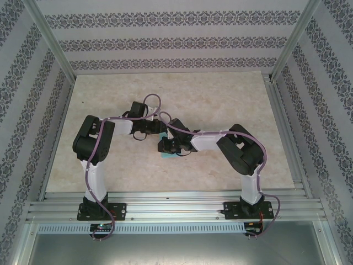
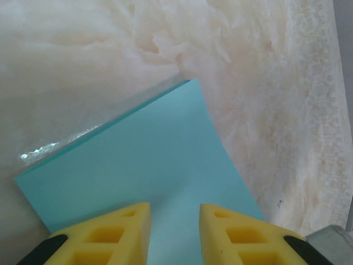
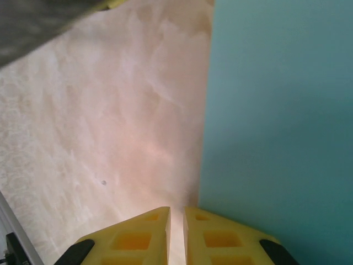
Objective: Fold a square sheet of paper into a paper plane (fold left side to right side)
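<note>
The square sheet of paper [image 2: 149, 160] is plain turquoise and lies on the marbled table, its right edge slightly curved. My left gripper [image 2: 175, 212] hovers just over it, open, with bare paper showing between the yellow fingertips [image 2: 135, 221]. In the right wrist view the sheet [image 3: 276, 121] runs down the right side with a straight edge. My right gripper [image 3: 176, 218] sits at that edge, shut to a thin slit with nothing in it, its right finger [image 3: 220, 232] over the paper. From above, both grippers [image 1: 159, 131] [image 1: 167, 148] meet over the sheet [image 1: 165, 155] at mid-table. The paper plane is not folded yet.
The pale marbled tabletop [image 1: 220, 99] spreads around the arms, with free room behind and to both sides. Aluminium rails [image 1: 165, 201] run along the near edge and patterned walls [image 1: 165, 33] close in the table.
</note>
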Robot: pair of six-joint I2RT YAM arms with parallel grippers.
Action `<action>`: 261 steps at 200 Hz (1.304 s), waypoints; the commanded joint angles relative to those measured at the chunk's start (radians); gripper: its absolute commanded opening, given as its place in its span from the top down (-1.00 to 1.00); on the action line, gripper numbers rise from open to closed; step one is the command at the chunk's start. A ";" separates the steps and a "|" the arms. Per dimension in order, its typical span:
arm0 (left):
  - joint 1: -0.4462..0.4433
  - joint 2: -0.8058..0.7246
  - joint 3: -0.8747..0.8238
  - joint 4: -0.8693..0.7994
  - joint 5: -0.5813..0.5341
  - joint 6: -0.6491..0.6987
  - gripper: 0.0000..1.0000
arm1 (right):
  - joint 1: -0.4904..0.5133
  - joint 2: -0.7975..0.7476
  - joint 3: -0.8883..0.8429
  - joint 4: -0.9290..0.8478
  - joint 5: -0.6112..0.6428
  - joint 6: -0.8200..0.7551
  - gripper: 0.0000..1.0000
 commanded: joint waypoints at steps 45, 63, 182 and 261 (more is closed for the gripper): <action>-0.001 0.044 -0.048 -0.096 -0.084 0.028 0.39 | 0.048 0.024 0.044 -0.191 0.043 -0.089 0.70; 0.000 0.046 -0.043 -0.105 -0.092 0.036 0.39 | 0.058 0.011 0.031 -0.205 0.037 -0.092 0.69; -0.001 0.052 -0.043 -0.114 -0.112 0.045 0.41 | 0.118 -0.072 -0.092 -0.220 0.008 -0.053 0.67; 0.066 -0.175 -0.026 -0.177 -0.057 0.027 0.27 | 0.108 -0.038 -0.094 -0.211 0.023 -0.047 0.67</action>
